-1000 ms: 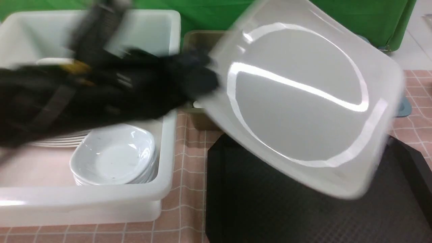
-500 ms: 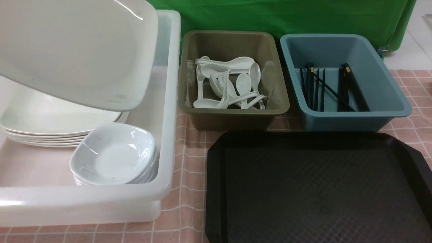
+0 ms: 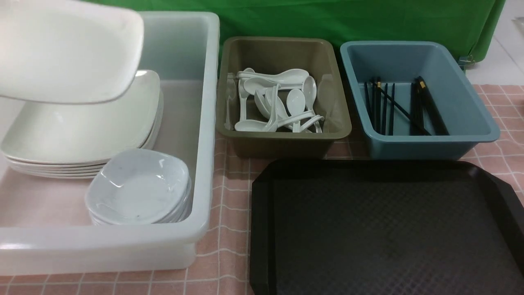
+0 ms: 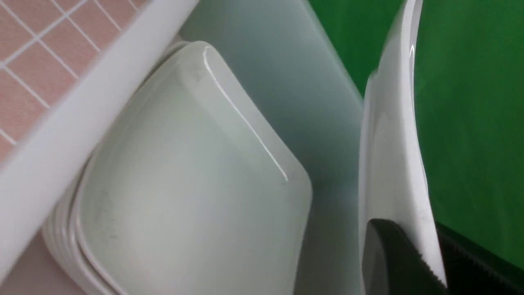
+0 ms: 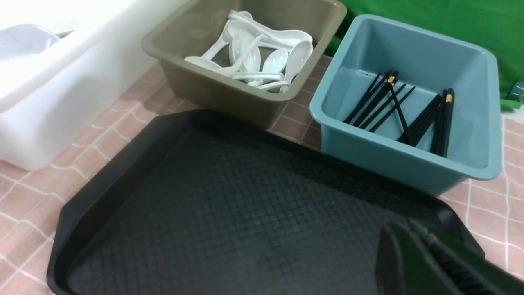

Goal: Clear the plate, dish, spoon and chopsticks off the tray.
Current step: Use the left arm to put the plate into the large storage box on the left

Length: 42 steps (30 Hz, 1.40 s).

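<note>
White plate [image 3: 69, 49] pinched in left end effector [image 4: 425, 254] above stacked plates [image 3: 82, 127], right end effector [image 5: 425, 262] closed, empty

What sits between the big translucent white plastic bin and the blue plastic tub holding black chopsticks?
An olive-brown rectangular plastic tub heaped with white glossy soup spoons; the front view shows it most plainly.
</note>
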Each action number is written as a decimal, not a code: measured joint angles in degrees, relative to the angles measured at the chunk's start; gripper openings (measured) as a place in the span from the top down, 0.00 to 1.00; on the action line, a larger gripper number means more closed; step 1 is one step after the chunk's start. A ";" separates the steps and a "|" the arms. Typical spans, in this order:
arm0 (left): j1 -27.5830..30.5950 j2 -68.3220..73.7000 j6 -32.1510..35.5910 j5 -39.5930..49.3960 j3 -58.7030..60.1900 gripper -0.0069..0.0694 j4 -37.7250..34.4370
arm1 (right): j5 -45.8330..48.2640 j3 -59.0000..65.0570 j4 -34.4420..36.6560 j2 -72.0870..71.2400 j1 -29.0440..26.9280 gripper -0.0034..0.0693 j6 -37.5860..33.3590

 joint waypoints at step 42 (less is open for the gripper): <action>-20.04 7.55 -16.41 7.47 -19.24 0.89 42.56 | 27.90 -12.54 0.13 -1.69 0.00 0.89 0.12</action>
